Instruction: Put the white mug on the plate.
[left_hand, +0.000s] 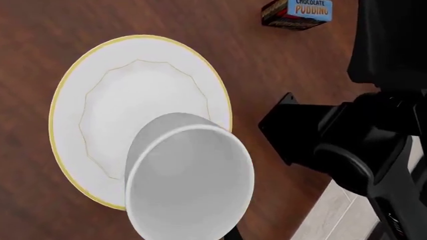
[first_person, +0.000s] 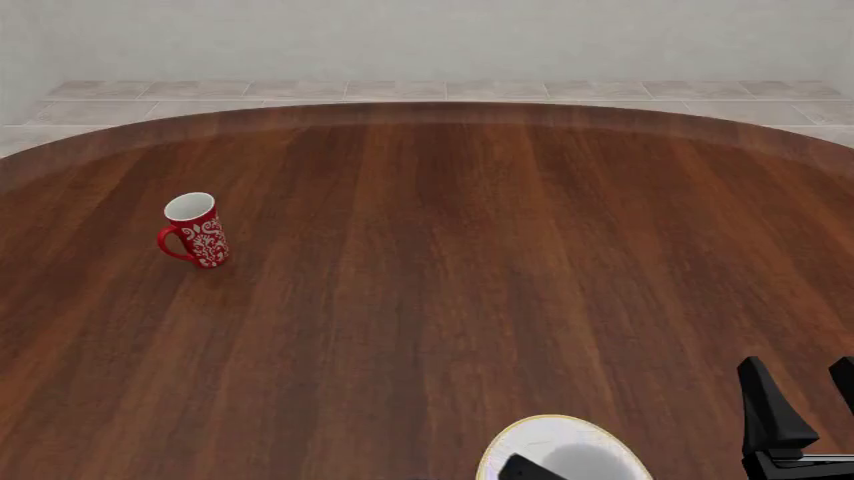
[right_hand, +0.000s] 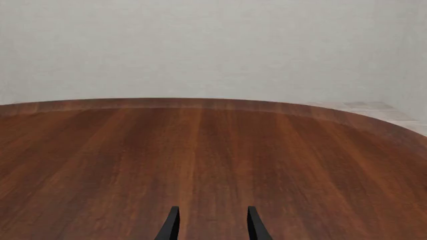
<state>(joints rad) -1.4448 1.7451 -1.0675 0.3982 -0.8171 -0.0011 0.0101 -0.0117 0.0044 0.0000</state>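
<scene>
Item: red mug (first_person: 195, 230). It stands upright far to the left of and well beyond both our grippers, and is not part of the job.

Item: white mug (left_hand: 190, 182). It sits directly under our left gripper, mouth toward the wrist camera, overlapping the near edge of the plate (left_hand: 120, 100). We cannot tell whether it rests on the plate or is carried above it, and the left fingers are hidden, so their grip cannot be told.

Item: pudding box (left_hand: 297, 12). It lies on the table nearer to us than the plate.

Item: right gripper (right_hand: 209, 224). Its fingers are apart and empty, and it is idle beside the plate.

Progress: we judge the mug brought to the plate, with centring and release possibly left.
</scene>
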